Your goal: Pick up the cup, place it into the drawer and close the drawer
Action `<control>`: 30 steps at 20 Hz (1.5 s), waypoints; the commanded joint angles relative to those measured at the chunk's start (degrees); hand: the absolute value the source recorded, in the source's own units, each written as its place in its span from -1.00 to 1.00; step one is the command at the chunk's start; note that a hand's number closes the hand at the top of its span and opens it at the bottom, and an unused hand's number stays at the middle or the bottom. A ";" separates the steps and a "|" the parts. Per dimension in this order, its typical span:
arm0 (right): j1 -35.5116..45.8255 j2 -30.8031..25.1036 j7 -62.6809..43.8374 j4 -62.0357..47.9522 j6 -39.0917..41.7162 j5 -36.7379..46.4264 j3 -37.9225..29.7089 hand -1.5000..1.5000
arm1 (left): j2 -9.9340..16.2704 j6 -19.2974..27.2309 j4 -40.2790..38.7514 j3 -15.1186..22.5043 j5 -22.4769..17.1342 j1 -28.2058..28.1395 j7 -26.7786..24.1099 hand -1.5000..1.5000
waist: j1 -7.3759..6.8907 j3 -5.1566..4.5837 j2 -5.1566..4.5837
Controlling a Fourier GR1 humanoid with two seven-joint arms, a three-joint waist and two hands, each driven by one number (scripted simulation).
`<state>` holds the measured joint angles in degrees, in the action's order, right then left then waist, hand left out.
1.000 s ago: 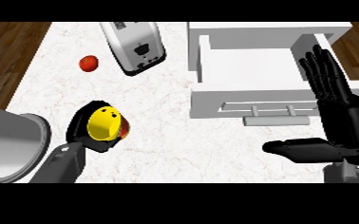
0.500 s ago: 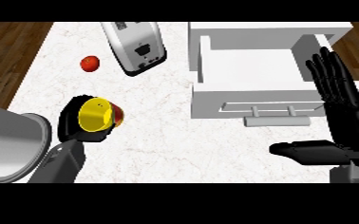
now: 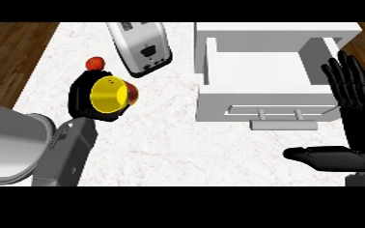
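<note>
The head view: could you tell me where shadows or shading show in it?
Head view: the open drawer has grey-shaded inner walls and a brighter floor; its handle casts a thin shadow on the front; the marble counter looks evenly lit; the cup shows no glare.

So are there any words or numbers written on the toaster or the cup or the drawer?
None: nothing readable shows anywhere.
Silver toaster: dark slots and a small dark mark, no letters.
Yellow cup with red outside, held in the black left hand: plain.
White open drawer with grey bar handle: plain.
</note>
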<state>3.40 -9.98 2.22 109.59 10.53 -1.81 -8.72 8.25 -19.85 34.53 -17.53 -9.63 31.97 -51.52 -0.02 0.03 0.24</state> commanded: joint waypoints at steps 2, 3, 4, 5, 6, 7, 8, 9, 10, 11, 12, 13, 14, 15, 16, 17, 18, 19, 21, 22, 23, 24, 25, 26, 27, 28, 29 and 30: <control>0.41 0.24 -2.49 1.53 -0.21 -1.14 -0.22 -1.00 | -2.87 4.14 10.40 3.24 0.17 4.87 6.55 1.00 | -0.28 0.03 0.18; 3.15 0.38 -1.56 -2.57 -1.13 0.04 -0.36 -1.00 | -3.54 5.38 12.92 4.71 1.00 4.75 8.45 1.00 | -0.71 0.04 0.10; 1.29 0.23 -0.76 -1.31 -0.69 0.39 -0.32 -1.00 | -5.89 6.97 17.27 5.84 0.45 3.40 11.29 1.00 | -0.75 0.05 0.23; 0.94 0.39 -0.52 -1.67 -0.27 0.64 0.40 -1.00 | -6.08 10.46 15.55 5.55 1.29 8.07 12.36 1.00 | -0.18 0.03 0.04; -3.00 1.68 1.10 2.01 -0.25 1.82 2.02 -1.00 | -4.14 7.85 19.34 5.60 -0.34 6.60 16.41 1.00 | -0.22 0.02 0.16; -0.28 -0.21 -0.47 -0.37 0.49 -0.92 -1.04 -1.00 | -6.13 10.56 21.57 7.09 0.63 7.50 18.21 1.00 | -0.33 0.03 0.14; -0.42 0.09 -1.21 1.12 -0.18 0.04 -0.40 -1.00 | -7.43 12.01 24.06 8.15 0.83 7.62 20.35 1.00 | -0.32 0.02 0.16; 0.65 1.07 -1.48 0.42 -0.91 0.97 0.94 -1.00 | -7.39 12.90 22.77 8.59 1.59 10.45 21.06 1.00 | -0.06 0.00 -0.01; 0.04 -0.45 1.90 -2.53 1.21 -0.85 -1.39 -1.00 | -8.11 17.41 22.27 13.34 0.79 10.69 20.15 1.00 | 0.36 0.02 -0.05; -4.22 0.06 5.05 -0.39 2.30 -1.32 -1.63 -1.00 | -8.14 15.67 25.75 12.57 0.56 9.59 23.40 1.00 | 0.22 0.02 0.02; 1.71 0.87 2.43 -3.85 -0.50 1.00 -0.40 -1.00 | -8.16 17.88 24.99 14.24 0.62 10.31 23.63 1.00 | 0.07 -0.01 -0.16; 0.35 0.35 -2.89 2.21 -0.26 -1.16 -0.72 -1.00 | -7.45 16.61 28.52 12.54 1.52 11.24 27.79 1.00 | 0.03 -0.02 -0.01; -2.51 -1.05 1.10 0.43 1.86 -0.96 -1.85 -1.00 | -8.13 18.81 24.99 12.12 1.94 16.88 30.11 1.00 | 0.59 0.01 -0.10; -3.14 0.16 1.80 1.82 1.84 -0.50 -0.22 -1.00 | -8.20 23.11 27.07 17.94 0.19 15.34 29.64 1.00 | 0.70 0.00 -0.03; 1.18 -0.13 -1.09 -0.19 0.81 -1.11 -0.68 -1.00 | -8.21 22.32 22.86 13.95 2.02 21.09 31.53 1.00 | 0.66 -0.01 -0.27; -1.39 0.49 3.10 -1.69 0.83 0.82 -0.51 -1.00 | -8.22 24.23 23.62 16.58 1.43 20.95 32.62 1.00 | 0.68 0.00 -0.24; -0.96 -1.09 -0.65 2.03 2.02 -2.24 -2.01 -1.00 | -8.23 25.28 20.22 16.00 0.23 23.40 31.79 1.00 | 1.11 -0.02 -0.29; -1.72 2.28 1.70 1.28 -0.39 1.62 1.50 -1.00 | -8.23 28.55 18.87 17.58 0.12 25.79 31.64 1.00 | 1.25 -0.01 -0.34; 1.89 -0.09 3.47 -4.97 0.85 0.10 -1.71 -1.00 | -8.24 31.87 17.76 21.65 -1.99 26.27 32.50 1.00 | 1.09 0.00 -0.39; -1.02 0.36 3.08 -1.21 1.42 0.41 -0.40 -1.00 | -8.24 33.86 15.24 21.98 -1.49 28.83 33.05 1.00 | 1.58 0.00 -0.39; -0.33 0.01 0.14 -0.39 1.66 -1.59 -1.25 -1.00 | -8.24 31.97 13.94 20.88 -1.93 29.62 32.84 1.00 | 1.28 -0.02 -0.37; -3.23 -0.10 3.62 -0.04 2.44 -0.75 -1.62 -1.00 | -8.25 30.80 11.49 20.21 -2.99 28.60 31.14 1.00 | 1.36 -0.01 -0.41; 5.75 -0.91 -3.74 -1.03 -0.03 -1.02 -1.30 -1.00 | -8.25 31.72 11.26 19.97 -4.31 34.28 35.94 1.00 | 1.36 -0.03 -0.50; 1.28 -2.19 -0.69 -1.43 3.16 -2.62 -2.60 -1.00 | -8.25 33.94 9.37 23.22 -7.45 34.27 35.11 1.00 | 2.12 0.00 -0.52; 2.24 -1.31 -0.70 -1.03 1.36 -3.05 -3.75 -1.00 | -8.25 32.61 10.83 21.89 -6.89 35.25 38.12 1.00 | 1.38 -0.01 -0.37; 2.51 -2.34 -1.35 -1.91 3.05 -3.64 -3.39 -1.00 | -8.25 33.25 5.35 21.62 -7.03 36.43 33.04 1.00 | 1.74 -0.01 -0.57; -1.16 -1.03 2.30 -1.43 3.40 -1.99 -2.19 -1.00 | -8.25 36.19 6.85 24.52 -9.60 36.56 36.80 1.00 | 1.98 0.01 -0.46; -0.30 0.64 3.39 -2.27 1.59 0.11 -0.83 -1.00 | -8.25 36.08 4.97 25.92 -10.98 36.30 34.07 1.00 | 1.93 0.01 -0.54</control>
<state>4.02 -10.73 3.22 108.09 12.60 -3.36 -10.71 0.02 13.43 43.89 5.00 -16.50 65.56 -17.04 1.64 0.03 -0.21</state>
